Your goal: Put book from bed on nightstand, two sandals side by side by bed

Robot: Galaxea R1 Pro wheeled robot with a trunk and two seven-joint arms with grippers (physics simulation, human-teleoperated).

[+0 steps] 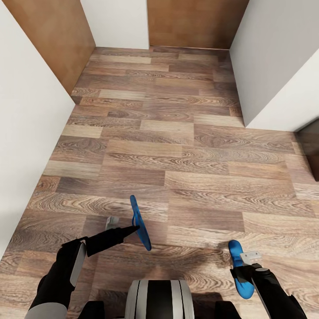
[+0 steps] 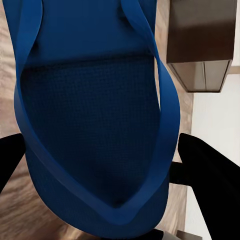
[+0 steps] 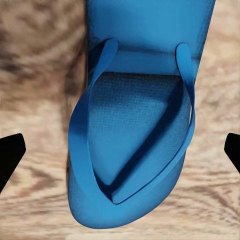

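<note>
Two bright blue sandals are with me over the wood-plank floor (image 1: 177, 133). My left gripper (image 1: 126, 227) is shut on one sandal (image 1: 141, 223), held edge-up above the floor. In the left wrist view its black fingers (image 2: 205, 180) press both edges of that sandal (image 2: 95, 125). The other sandal (image 1: 241, 274) lies flat, strap up, under my right gripper (image 1: 244, 263). That gripper is open. In the right wrist view its fingertips (image 3: 10, 155) stand clear of this sandal (image 3: 135, 150) on both sides. The book and the bed are out of view.
White walls (image 1: 26, 115) close in on the left and right. Brown wooden doors (image 1: 195, 22) stand at the far end and far left. A dark-brown piece of furniture (image 2: 200, 45) shows beyond the held sandal, and I cannot tell whether it is a nightstand.
</note>
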